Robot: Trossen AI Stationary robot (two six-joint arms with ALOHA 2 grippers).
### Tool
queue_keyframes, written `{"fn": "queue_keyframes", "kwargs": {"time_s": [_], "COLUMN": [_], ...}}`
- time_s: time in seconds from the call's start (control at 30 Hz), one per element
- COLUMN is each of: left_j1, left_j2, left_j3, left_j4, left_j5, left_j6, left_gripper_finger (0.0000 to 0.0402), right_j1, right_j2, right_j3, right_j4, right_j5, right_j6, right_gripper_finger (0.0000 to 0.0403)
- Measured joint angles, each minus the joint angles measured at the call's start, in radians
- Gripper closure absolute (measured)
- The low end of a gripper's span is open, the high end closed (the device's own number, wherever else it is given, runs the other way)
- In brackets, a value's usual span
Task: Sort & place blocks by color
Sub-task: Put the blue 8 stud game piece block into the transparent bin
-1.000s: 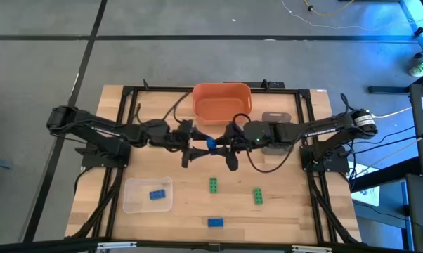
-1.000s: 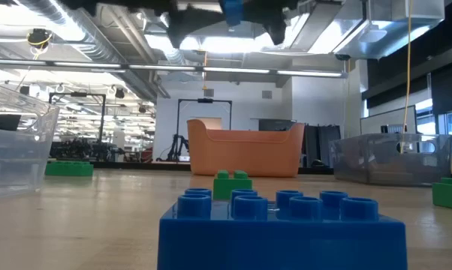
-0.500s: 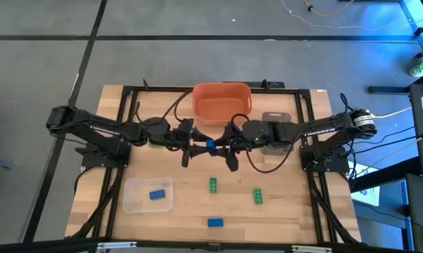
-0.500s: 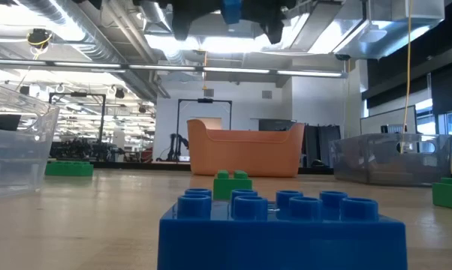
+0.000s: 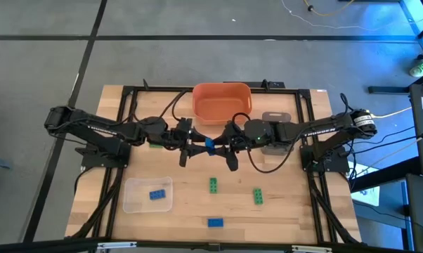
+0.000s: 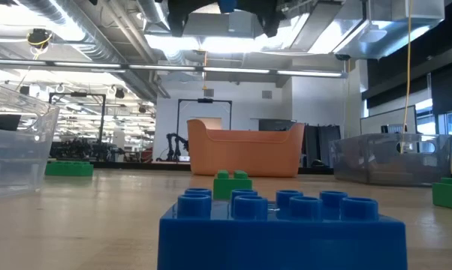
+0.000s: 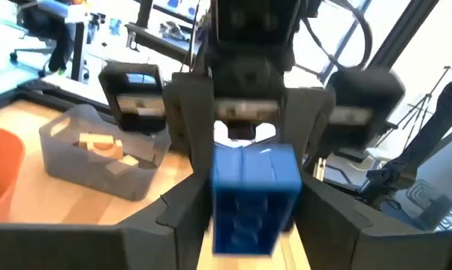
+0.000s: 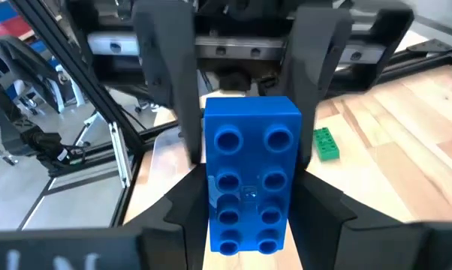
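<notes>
A blue studded block [image 5: 209, 145] hangs in mid-air over the table's middle, in front of the orange bowl [image 5: 222, 102]. My left gripper [image 5: 194, 146] reaches it from the left and my right gripper [image 5: 224, 145] from the right, and only the right one is shut on it. In the low view the block [image 6: 227, 4] shows only at the top edge. Loose on the table lie two green blocks [image 5: 214, 185] [image 5: 257, 196] and a blue block [image 5: 215, 223]. Another blue block [image 5: 157, 195] lies in the clear tray [image 5: 135, 204]. My left gripper has the blue block's left end [image 7: 250, 217] between its two part-open fingers [image 7: 187, 217], not yet pinched, one on each long side. The fingers come level from the table's left, along the block. The block is lifted clear. My right gripper pinches the block's right end [image 8: 248, 225] between its two fingers [image 8: 182, 217], one on each long side. They come level from the table's right, along the block, whose studded face [image 8: 250, 161] is turned toward the right wrist camera.
A grey tray [image 5: 275, 118] with tan blocks [image 7: 98, 146] sits partly under my right arm. One more green block [image 5: 155, 145] lies under my left arm. The near half of the table between the loose blocks is bare wood.
Both grippers have risen a little together, carrying the blue block up with them; in the low view it has climbed to the picture's top edge. My left gripper has partly closed; my right gripper has neither opened nor shut.
</notes>
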Motion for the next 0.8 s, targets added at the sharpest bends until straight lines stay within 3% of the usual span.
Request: {"fn": "queue_keyframes", "kwargs": {"time_s": [0.2, 0.47, 0.8], "left_j1": [0.003, 0.012, 0.039], "left_j2": [0.000, 0.000, -0.033], "left_j3": [0.000, 0.000, 0.000], "left_j4": [0.007, 0.029, -0.058], "left_j5": [-0.008, -0.005, 0.012], "left_j6": [0.016, 0.023, 0.041], "left_gripper_finger": [0.0218, 0.0274, 0.0274], "right_j1": [0.001, 0.000, -0.002], "right_j2": [0.000, 0.000, -0.011], "right_j3": [0.000, 0.000, 0.002], "right_j4": [0.005, -0.011, -0.053], "right_j5": [0.001, 0.002, 0.011], "right_j6": [0.001, 0.001, 0.000], "right_gripper_finger": [0.0261, 0.0261, 0.0248]}}
